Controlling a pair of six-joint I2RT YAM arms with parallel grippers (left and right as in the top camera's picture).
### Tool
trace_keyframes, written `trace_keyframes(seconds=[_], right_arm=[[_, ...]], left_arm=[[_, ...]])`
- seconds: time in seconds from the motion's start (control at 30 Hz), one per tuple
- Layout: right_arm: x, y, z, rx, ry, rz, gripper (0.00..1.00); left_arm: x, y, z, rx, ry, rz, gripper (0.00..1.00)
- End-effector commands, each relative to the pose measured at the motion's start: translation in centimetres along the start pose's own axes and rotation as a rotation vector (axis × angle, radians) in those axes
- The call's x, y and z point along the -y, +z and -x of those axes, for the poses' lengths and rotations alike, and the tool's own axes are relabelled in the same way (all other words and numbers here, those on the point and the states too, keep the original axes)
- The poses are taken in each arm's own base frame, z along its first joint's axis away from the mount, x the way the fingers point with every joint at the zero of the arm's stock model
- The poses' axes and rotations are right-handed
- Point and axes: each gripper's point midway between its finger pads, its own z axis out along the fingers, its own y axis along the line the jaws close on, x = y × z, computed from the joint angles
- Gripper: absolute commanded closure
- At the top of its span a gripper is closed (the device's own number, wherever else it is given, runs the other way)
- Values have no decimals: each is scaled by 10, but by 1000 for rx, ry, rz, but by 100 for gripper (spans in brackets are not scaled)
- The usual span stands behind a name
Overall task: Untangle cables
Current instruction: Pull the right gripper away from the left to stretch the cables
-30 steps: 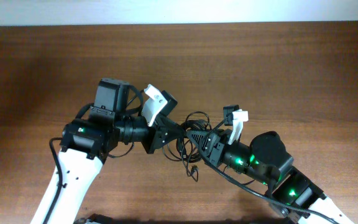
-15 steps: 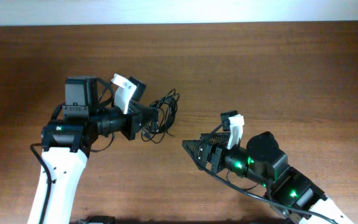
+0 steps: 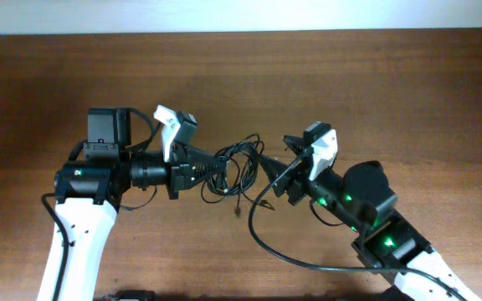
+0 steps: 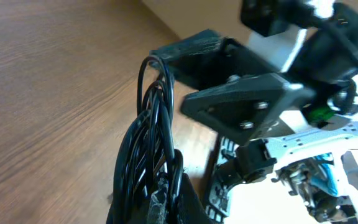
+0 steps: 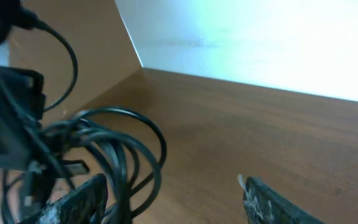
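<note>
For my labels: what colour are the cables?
The cables are black, clearest in the left wrist view.

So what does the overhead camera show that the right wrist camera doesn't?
Only overhead: both arms whole, with the left gripper clamped on the cables and two loose ends trailing out of the bundle. Only right wrist: the right gripper close up, its fingers spread wide, with cable loops by one finger. Both: the black tangle and the wooden table.
</note>
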Motion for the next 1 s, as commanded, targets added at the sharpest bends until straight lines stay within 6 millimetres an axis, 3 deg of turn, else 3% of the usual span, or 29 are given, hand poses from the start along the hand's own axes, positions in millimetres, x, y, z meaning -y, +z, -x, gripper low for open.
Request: trace_keyframes(seconds=[0.0, 0.2, 0.4, 0.5, 0.63, 0.67, 0.73, 0.9, 0.93, 0.97], right_arm=[[-1, 8, 6, 27, -46, 19, 30], [15, 10, 18, 85, -50, -70, 31], [18, 18, 10, 60, -99, -73, 29], [16, 20, 19, 101, -106, -64, 29], [7, 24, 24, 129, -114, -11, 25], [-11, 24, 26, 137, -128, 95, 26], [-25, 22, 33, 168, -145, 171, 27], [-49, 30, 26, 170, -162, 337, 34], [-57, 30, 22, 163, -172, 398, 41], [-56, 33, 16, 143, -166, 401, 63]], left_arm=[[10, -1, 3, 24, 10, -63, 100], [12, -1, -1, 15, -20, -67, 100], [21, -2, 3, 35, -19, -124, 100], [25, -3, 4, 44, -19, -148, 100], [30, -4, 6, 55, -11, -175, 100], [30, -4, 6, 55, -3, -175, 100], [30, -4, 6, 56, 7, -175, 100], [58, 6, 4, 56, 137, -302, 100], [63, 11, 1, 42, 157, -322, 100], [67, 14, -1, 34, 174, -336, 100]])
